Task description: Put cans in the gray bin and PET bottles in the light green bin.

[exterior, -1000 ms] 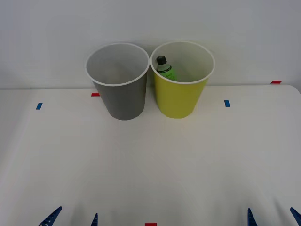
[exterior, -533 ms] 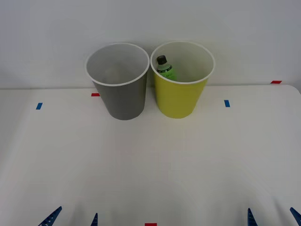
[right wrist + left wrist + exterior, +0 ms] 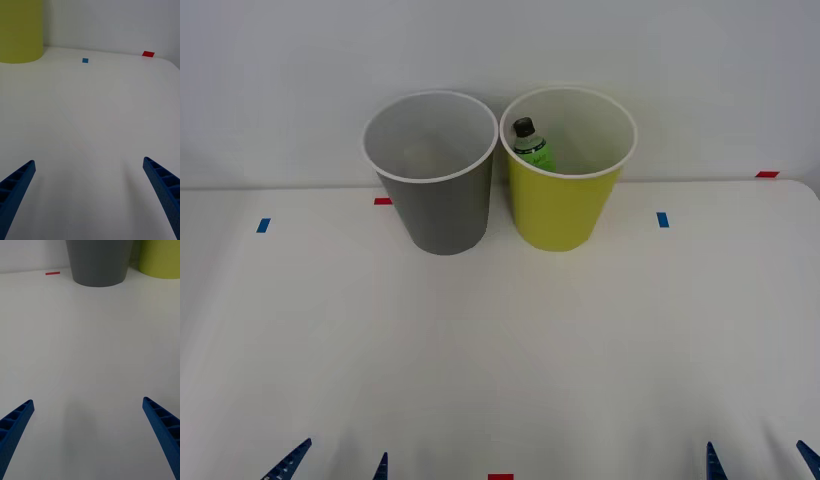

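Note:
The gray bin (image 3: 436,195) and the light green bin (image 3: 565,195) stand side by side at the back of the white table (image 3: 500,350). A PET bottle (image 3: 530,145) with a black cap leans inside the light green bin. I cannot see into the bottom of the gray bin. No can shows on the table. My left gripper (image 3: 338,466) and right gripper (image 3: 760,464) sit at the table's near edge, both open with nothing between the fingers. The gray bin (image 3: 99,260) stands ahead of the left gripper (image 3: 88,435); the light green bin (image 3: 20,32) stands ahead of the right gripper (image 3: 88,195).
Small blue tape marks (image 3: 263,225) (image 3: 663,219) and red tape marks (image 3: 383,201) (image 3: 767,174) (image 3: 500,477) lie on the table. A white wall rises right behind the bins. The table's right edge curves near the far red mark.

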Robot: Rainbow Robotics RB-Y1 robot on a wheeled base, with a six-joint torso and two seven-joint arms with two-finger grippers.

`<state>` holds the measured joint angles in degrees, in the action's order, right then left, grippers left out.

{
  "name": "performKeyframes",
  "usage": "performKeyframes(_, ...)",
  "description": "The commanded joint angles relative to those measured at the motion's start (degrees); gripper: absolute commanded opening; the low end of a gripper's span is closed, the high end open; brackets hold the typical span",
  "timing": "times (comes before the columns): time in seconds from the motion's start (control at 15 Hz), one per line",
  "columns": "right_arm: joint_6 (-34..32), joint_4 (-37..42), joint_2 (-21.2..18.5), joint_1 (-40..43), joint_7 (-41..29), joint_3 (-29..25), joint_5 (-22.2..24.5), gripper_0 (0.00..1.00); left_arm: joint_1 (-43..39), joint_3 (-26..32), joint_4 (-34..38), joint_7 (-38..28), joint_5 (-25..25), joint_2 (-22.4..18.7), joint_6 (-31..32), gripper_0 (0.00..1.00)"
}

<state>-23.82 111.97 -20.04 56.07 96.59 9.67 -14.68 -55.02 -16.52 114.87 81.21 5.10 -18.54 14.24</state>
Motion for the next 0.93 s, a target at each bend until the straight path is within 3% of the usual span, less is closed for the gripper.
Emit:
performKeyframes(0.07, 0.0, 0.0, 0.0, 0.0, 0.0, 0.0, 0.0, 1.0, 0.0, 0.0, 0.0, 0.0, 0.0, 0.0, 0.0, 1.0)
performKeyframes(0.93, 0.0, 0.0, 0.0, 0.0, 0.0, 0.0, 0.0, 1.0, 0.0, 0.0, 0.0, 0.0, 0.0, 0.0, 0.0, 1.0)
